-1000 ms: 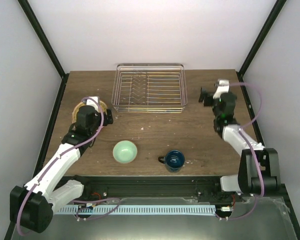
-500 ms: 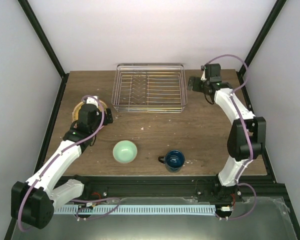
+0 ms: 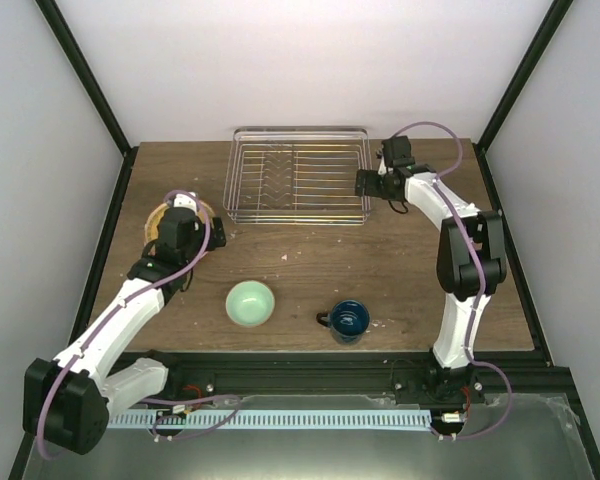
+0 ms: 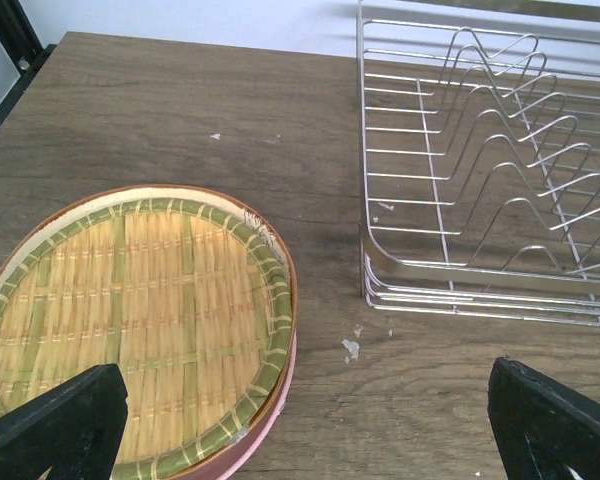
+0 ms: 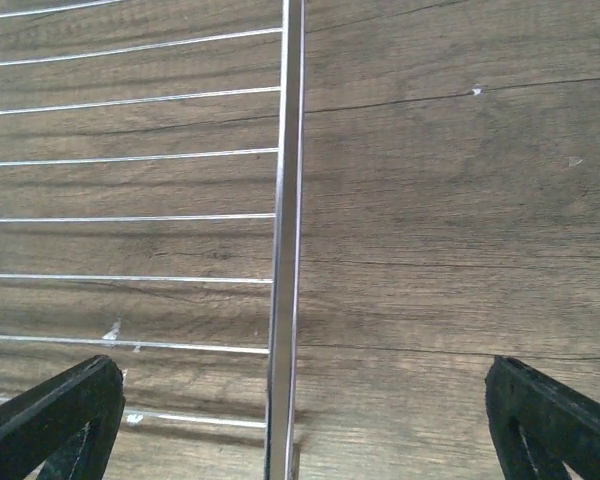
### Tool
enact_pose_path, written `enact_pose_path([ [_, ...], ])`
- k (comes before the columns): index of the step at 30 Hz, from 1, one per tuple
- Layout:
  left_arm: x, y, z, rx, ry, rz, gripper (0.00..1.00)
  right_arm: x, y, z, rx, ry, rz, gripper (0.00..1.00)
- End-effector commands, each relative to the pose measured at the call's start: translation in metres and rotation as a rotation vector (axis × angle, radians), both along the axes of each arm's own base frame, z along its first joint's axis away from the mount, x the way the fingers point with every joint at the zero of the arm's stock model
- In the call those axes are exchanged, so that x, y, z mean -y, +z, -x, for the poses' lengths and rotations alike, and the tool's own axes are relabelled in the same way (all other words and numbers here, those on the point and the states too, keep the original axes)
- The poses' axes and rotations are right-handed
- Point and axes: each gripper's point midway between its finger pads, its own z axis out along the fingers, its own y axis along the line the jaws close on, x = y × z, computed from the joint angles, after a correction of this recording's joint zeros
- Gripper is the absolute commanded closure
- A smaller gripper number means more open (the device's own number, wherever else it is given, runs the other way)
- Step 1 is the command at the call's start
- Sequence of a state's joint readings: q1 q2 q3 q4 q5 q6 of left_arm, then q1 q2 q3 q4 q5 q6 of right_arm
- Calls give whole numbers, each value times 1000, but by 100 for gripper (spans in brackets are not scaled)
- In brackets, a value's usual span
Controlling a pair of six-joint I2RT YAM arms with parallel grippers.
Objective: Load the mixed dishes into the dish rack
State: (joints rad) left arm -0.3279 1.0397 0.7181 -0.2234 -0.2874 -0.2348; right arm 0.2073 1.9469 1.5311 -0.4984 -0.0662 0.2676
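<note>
A stack of plates (image 4: 130, 320) lies at the table's left: the top one is cream-tan with a woven pattern and a green border, and a pink plate (image 4: 270, 415) edges out beneath. No separate lime-green plate shows. My left gripper (image 3: 187, 208) (image 4: 300, 445) hovers open over the stack's right edge, empty. The silver wire dish rack (image 3: 298, 175) (image 4: 480, 200) stands at the back, empty. My right gripper (image 3: 365, 183) (image 5: 300, 430) is open above the rack's right rim (image 5: 283, 250), one finger on each side of it. A mint-green bowl (image 3: 250, 302) and a dark blue mug (image 3: 348, 320) sit near the front.
Black frame posts run along both table sides, with white walls behind. Bare wood (image 3: 310, 255) lies between the rack and the bowl and mug. Small white specks (image 4: 350, 347) dot the wood by the rack's corner.
My right arm has swung left from the table's right side to the rack's right rim. My left arm has barely moved.
</note>
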Motion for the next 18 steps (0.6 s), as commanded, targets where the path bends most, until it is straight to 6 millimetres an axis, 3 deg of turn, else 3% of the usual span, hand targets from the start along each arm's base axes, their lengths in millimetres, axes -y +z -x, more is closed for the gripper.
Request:
enact_pose_path([
  [1,0,7,-5,14,8,0,0,6,-2,-2,-26,-43,56,0],
  [9,2,3,-6,0,2,2,0,28,-22,14,-124,-100,171,0],
  [18,2,2,-6,-12,1,-3,0,55,-28,30,-180,-136,291,0],
])
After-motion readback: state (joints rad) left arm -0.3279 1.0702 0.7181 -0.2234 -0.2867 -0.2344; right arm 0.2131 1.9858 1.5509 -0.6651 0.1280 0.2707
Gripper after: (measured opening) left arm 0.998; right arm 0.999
